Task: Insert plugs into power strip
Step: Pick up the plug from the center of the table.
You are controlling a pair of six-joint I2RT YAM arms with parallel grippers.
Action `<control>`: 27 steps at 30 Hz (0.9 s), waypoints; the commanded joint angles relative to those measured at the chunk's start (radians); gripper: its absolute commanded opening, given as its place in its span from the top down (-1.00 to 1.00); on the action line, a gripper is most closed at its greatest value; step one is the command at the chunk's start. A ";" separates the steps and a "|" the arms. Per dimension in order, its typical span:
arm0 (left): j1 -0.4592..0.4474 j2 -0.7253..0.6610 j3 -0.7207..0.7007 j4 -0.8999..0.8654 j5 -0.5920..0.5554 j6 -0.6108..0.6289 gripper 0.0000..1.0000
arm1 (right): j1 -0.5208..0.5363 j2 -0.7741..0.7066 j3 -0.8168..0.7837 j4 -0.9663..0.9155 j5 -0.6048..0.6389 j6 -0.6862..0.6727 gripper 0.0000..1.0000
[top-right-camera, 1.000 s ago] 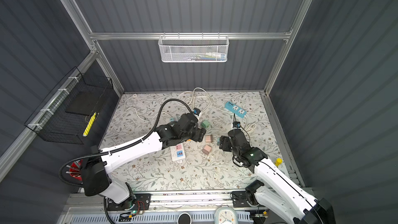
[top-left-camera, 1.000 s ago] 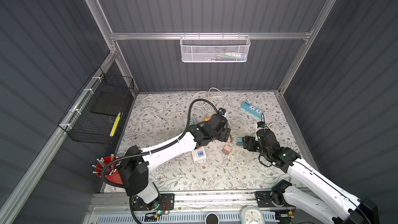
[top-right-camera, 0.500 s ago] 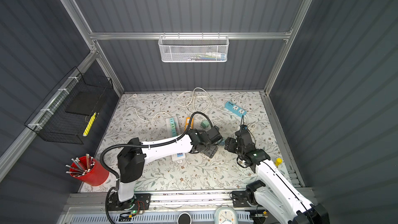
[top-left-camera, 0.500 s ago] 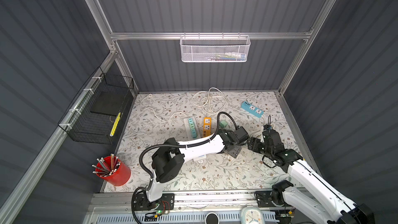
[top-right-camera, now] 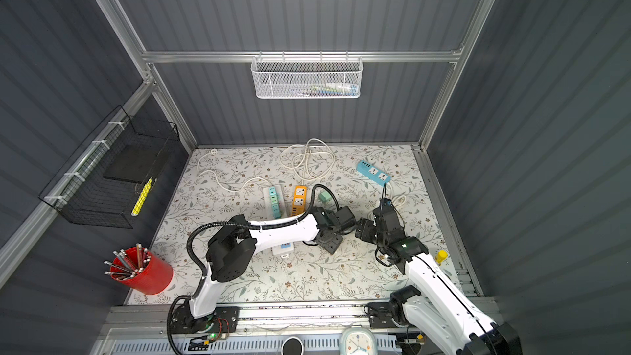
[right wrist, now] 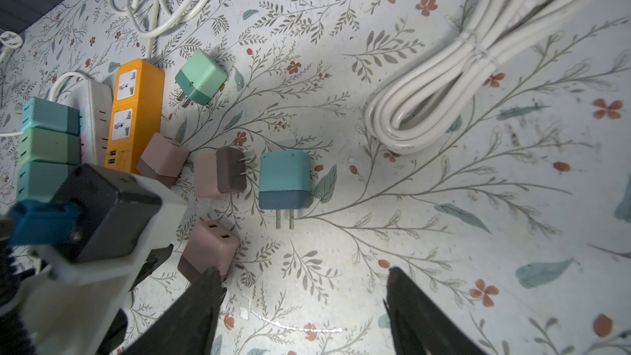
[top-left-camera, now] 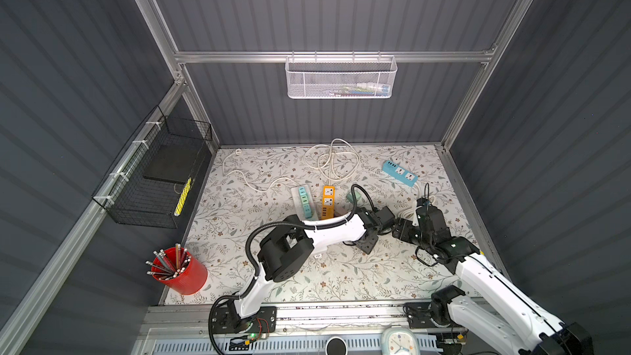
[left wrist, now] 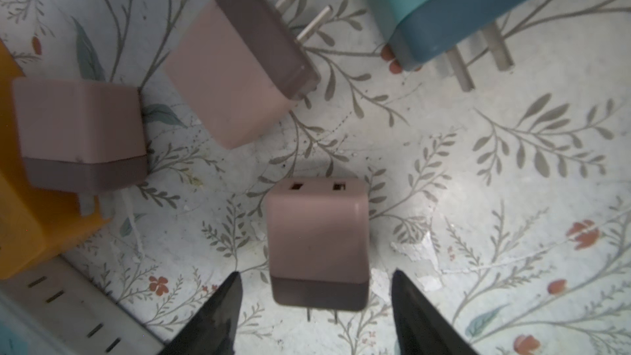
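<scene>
Pinch across flat sides, clear of prongs (left wrist: 309, 314), the likely light, rigid, slick pink plug (left wrist: 317, 244) lying on the mat (left wrist: 478, 199) between parted, untouching fingers (left wrist: 218, 312) of the left gripper (left wrist: 314, 272), right gripper (right wrist: 302, 268) wide, empty nearby.

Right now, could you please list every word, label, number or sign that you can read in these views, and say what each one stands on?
No text is legible in any view.
Clock: any numerals are too small to read.
White mesh basket: labels on its contents are blurred.
Orange power strip: no print can be made out.
</scene>
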 commanded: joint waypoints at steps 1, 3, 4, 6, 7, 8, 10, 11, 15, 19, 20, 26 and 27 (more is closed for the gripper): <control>0.018 0.023 0.011 0.020 0.033 0.007 -0.34 | -0.004 -0.004 -0.014 0.003 0.001 -0.001 -0.52; 0.024 0.033 0.012 0.027 0.049 0.011 -0.32 | -0.004 -0.004 -0.017 0.004 0.002 -0.001 -0.52; 0.025 0.040 0.014 0.026 0.052 0.014 -0.28 | -0.005 -0.004 -0.017 0.004 0.001 -0.001 -0.52; 0.028 0.045 0.007 0.035 0.052 0.017 -0.27 | -0.004 -0.005 -0.019 0.003 -0.001 -0.003 -0.51; 0.030 0.046 0.001 0.043 0.054 0.021 -0.25 | -0.004 -0.005 -0.019 0.002 0.000 -0.003 -0.52; 0.031 0.046 -0.004 0.050 0.054 0.023 -0.24 | -0.004 -0.005 -0.019 0.002 0.002 -0.003 -0.52; 0.033 0.049 -0.003 0.049 0.053 0.028 -0.18 | -0.004 -0.007 -0.018 -0.001 -0.001 -0.004 -0.52; 0.033 0.051 -0.003 0.048 0.047 0.030 -0.15 | -0.004 -0.008 -0.019 -0.002 -0.002 -0.003 -0.52; 0.033 0.042 -0.016 0.050 0.038 0.036 0.03 | -0.004 -0.010 -0.016 -0.005 0.002 -0.005 -0.52; 0.033 -0.018 -0.062 0.098 0.036 0.054 0.18 | -0.004 -0.008 -0.009 -0.007 -0.014 -0.002 -0.51; 0.033 -0.042 -0.083 0.127 0.043 0.066 0.20 | -0.004 -0.008 -0.006 -0.008 -0.020 -0.002 -0.52; 0.031 -0.300 -0.410 0.553 0.089 0.151 0.30 | -0.004 -0.004 0.035 -0.013 -0.122 -0.010 -0.50; 0.031 -0.345 -0.466 0.641 0.107 0.174 0.27 | -0.003 -0.004 0.043 -0.013 -0.143 -0.013 -0.49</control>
